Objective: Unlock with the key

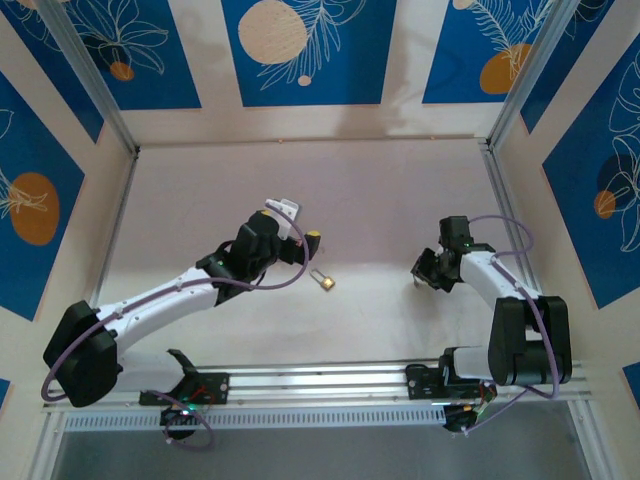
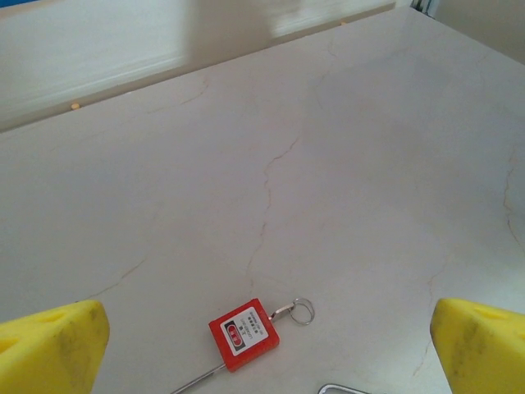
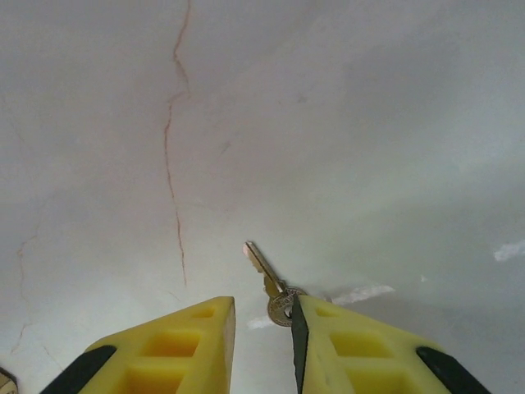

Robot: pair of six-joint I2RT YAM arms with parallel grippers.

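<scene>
Brass-coloured, a small padlock lies on the pale table between the two arms in the top view. The left gripper hangs just behind and to its left, and the right gripper is low over the table, well apart from it on the right.

From the left wrist, the left gripper is spread wide with nothing in it. A red padlock with a small ring lies flat on the table ahead of it.

From the right wrist, the key lies flat on the table. Its blade points away from the camera and its round head sits in the gap of the right gripper, touching the inner face of one finger. The jaws are narrow but not pinched on it.

My judgement is that the key is light, stiff, thin and slick, and lying flush it gives little edge to catch. The head is the place to pinch, square across its flat faces, leaving the whole blade free for the lock. A glancing close could skid or spin it away.
</scene>
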